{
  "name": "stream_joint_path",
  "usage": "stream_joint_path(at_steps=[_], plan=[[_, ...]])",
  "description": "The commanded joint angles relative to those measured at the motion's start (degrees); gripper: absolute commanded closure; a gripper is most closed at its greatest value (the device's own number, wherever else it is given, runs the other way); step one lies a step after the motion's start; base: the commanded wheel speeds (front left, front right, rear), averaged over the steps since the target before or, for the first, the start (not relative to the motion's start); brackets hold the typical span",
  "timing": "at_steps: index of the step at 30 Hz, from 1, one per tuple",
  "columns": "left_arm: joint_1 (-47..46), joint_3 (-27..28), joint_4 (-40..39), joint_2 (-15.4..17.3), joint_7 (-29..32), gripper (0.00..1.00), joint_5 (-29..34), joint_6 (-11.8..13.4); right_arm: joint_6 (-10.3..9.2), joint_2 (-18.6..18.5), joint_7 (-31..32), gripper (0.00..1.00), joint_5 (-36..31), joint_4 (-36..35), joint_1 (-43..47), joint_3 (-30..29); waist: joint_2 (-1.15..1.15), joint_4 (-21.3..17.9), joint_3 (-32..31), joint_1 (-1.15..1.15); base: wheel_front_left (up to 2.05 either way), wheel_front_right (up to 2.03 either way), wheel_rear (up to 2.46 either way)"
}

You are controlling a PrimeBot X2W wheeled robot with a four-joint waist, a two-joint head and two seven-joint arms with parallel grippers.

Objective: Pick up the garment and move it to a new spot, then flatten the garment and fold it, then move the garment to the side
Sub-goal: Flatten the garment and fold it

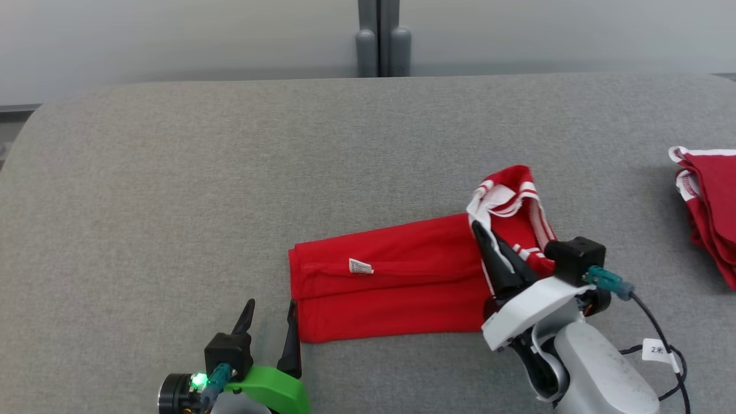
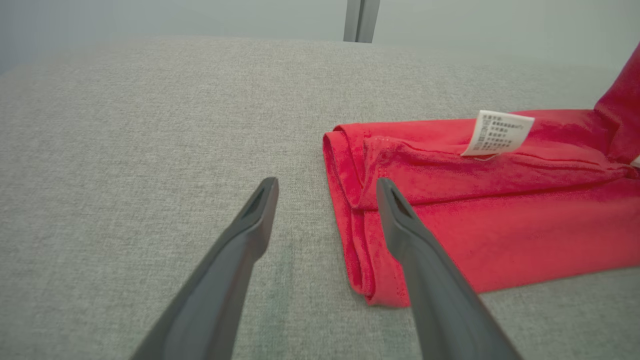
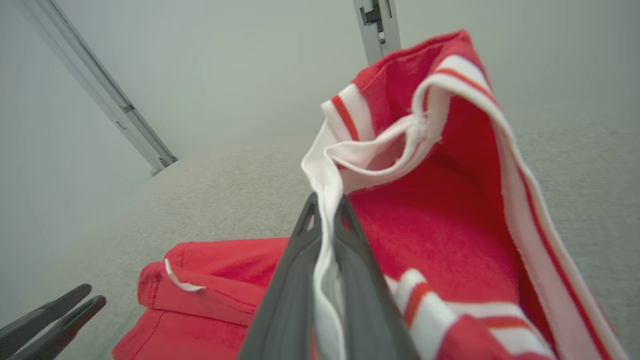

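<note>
Pinching garment (image 1: 391,287) trim: right claw (image 1: 480,230) clamped | left claw (image 1: 271,307) spread; holding nothing

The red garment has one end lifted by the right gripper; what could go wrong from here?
1. The right gripper pinches only the white trim of the garment; that thin edge may slip out during the fold.
2. The left gripper is open beside the folded end and holds nothing, so a pull could drag the whole garment and loosen its layers.

Red garment (image 1: 391,287) – white-striped trim; grey table (image 1: 172,172).
</note>
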Motion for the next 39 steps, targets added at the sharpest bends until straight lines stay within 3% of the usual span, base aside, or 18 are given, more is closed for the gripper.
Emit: stream_joint_path(at_steps=[1,11,17,18,20,21,26,33,39], plan=[[0.59,-0.20,0.13,0.26,0.02,0.00,0.16,0.13,-0.09,0.21,0.22,1.00,1.05,-0.34,-0.27,1.42,0.00,3.42,-0.41,0.00,0.00,0.00,0.00],[0.89,-2.44,0.44,0.25,0.02,0.00,-0.60,0.14,-0.08,1.07,-0.12,1.00,5.04,4.36,-4.55,10.60,0.00,13.96,-0.45,0.00,0.00,0.00,0.00],[1.99,-2.89,1.18,0.24,0.02,0.00,-0.30,0.31,-0.08,1.00,-0.85,1.00,9.61,7.17,-7.42,16.24,0.00,18.12,-1.06,0.00,0.00,0.00,0.00],[2.08,-2.95,1.33,0.24,0.02,0.00,-0.26,0.29,-0.08,1.01,-0.95,0.83,10.51,7.59,-7.83,16.94,0.00,18.45,-1.21,0.00,0.00,0.00,0.00],[2.14,-2.89,1.46,0.24,0.02,0.00,-0.19,0.34,-0.08,1.04,-1.22,0.24,12.10,7.68,-9.05,18.02,0.00,18.76,-1.39,0.00,0.00,0.00,0.00],[2.32,-2.78,1.55,0.24,0.02,0.00,-0.21,0.44,-0.08,1.01,-1.32,0.00,12.73,7.80,-9.48,18.25,0.00,18.74,-1.56,0.00,0.00,0.00,0.00],[2.69,-1.52,1.33,0.24,0.02,0.00,0.14,0.78,-0.08,0.92,-1.30,0.00,8.92,6.44,-9.50,12.27,0.00,16.50,-2.38,0.00,0.00,0.00,0.00],[2.33,0.08,0.77,0.24,0.02,0.00,1.67,0.20,-0.09,1.04,-1.32,0.00,-6.60,4.81,-4.22,-4.39,0.00,10.75,-3.45,0.00,0.00,0.00,0.00],[1.94,1.43,-0.39,0.24,0.02,0.00,4.14,0.03,-0.09,1.07,-1.34,0.00,-15.92,2.68,2.06,-14.74,0.00,6.15,-4.08,0.00,0.00,0.00,0.00]])
